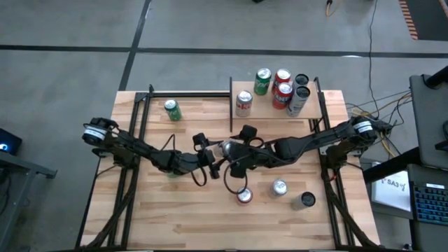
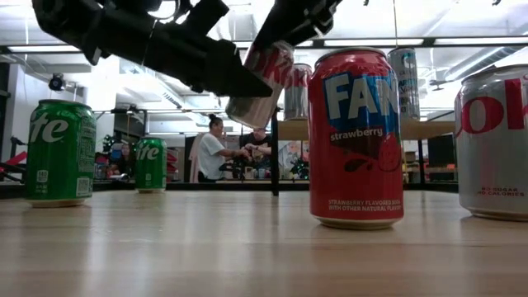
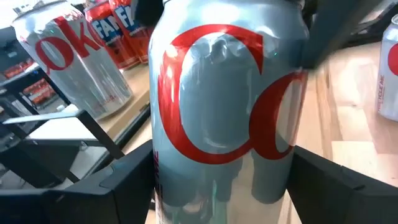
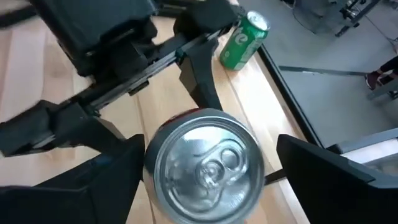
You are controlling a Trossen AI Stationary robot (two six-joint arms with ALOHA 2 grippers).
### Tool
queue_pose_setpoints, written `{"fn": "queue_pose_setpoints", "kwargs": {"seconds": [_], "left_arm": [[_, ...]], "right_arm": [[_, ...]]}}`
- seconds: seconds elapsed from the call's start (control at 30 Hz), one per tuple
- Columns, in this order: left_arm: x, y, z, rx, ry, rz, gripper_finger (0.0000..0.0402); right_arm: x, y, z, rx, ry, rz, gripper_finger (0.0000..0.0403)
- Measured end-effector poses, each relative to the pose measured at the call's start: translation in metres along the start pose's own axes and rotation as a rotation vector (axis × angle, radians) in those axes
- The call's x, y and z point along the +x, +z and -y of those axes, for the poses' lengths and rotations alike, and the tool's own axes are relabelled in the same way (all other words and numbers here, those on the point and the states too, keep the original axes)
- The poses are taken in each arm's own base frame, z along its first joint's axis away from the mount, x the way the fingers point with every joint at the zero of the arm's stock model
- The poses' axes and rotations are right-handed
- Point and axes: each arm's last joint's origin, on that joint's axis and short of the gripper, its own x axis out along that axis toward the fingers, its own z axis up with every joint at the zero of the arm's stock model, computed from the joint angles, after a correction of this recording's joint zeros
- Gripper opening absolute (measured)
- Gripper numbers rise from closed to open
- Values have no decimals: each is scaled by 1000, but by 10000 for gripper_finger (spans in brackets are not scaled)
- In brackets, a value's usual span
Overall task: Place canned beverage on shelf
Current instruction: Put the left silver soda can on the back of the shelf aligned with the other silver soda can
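Scene: Your two arms met over the middle of the worktop [image 1: 175, 217], in front of the shelf [image 1: 260, 109].
Task can: The silver cola can [image 1: 225, 148] hung tilted in the air between both pincers, clear of the worktop and well short of the shelf.
Left pincer: Your left pincer [image 3: 217, 183] gripped the silver cola can, one dark finger pressed against each side of it.
Right pincer: Your right pincer [image 4: 211, 168] stood wide around the can's top end, with a gap showing between the rim and one finger.
Shelf: Several cans already stood on the light wood board, among them a green can [image 1: 262, 80] and two red cans [image 1: 282, 87].
Worktop: A second green can [image 1: 171, 110] stood near the far left edge; a red strawberry soda can [image 2: 356, 136] and two other cans stood on the near side.
Background: People sat at a bench [image 2: 239, 153] in the room beyond.
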Motion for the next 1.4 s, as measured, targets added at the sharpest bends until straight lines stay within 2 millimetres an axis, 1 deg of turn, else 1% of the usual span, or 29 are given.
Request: {"fn": "queue_pose_setpoints", "kwargs": {"seconds": [0.13, 0.23, 0.43, 0.53, 0.6, 0.67, 0.77, 0.9, 1.2, 1.4], "left_arm": [[-6, 3, -5, -38, -29, 57, 283], [-14, 5, -11, -77, -70, 125, 283], [-40, 15, -29, -172, -198, 322, 283], [-52, 18, -38, -220, -254, 417, 283], [-59, 23, -44, -255, -275, 479, 283], [-64, 26, -48, -276, -283, 504, 283], [-65, 26, -48, -283, -297, 502, 283], [-64, 30, -47, -288, -301, 514, 283], [-56, 39, -42, -284, -299, 520, 283], [-49, 42, -37, -275, -301, 511, 283]], "right_arm": [[-14, 5, 5, -4, 10, 27, 354], [-30, 10, 9, -10, 22, 63, 355], [-64, 17, 15, -9, 56, 162, 357], [-71, 14, 12, -9, 76, 221, 357], [-70, 10, 8, -7, 84, 247, 357], [-65, 4, 5, -1, 88, 257, 358], [-54, -3, -2, 24, 89, 293, 358], [-37, -8, -13, 23, 150, 328, 358], [-13, -6, -15, 65, 128, 358, 358], [-6, -4, -18, 47, 156, 397, 358]]}}
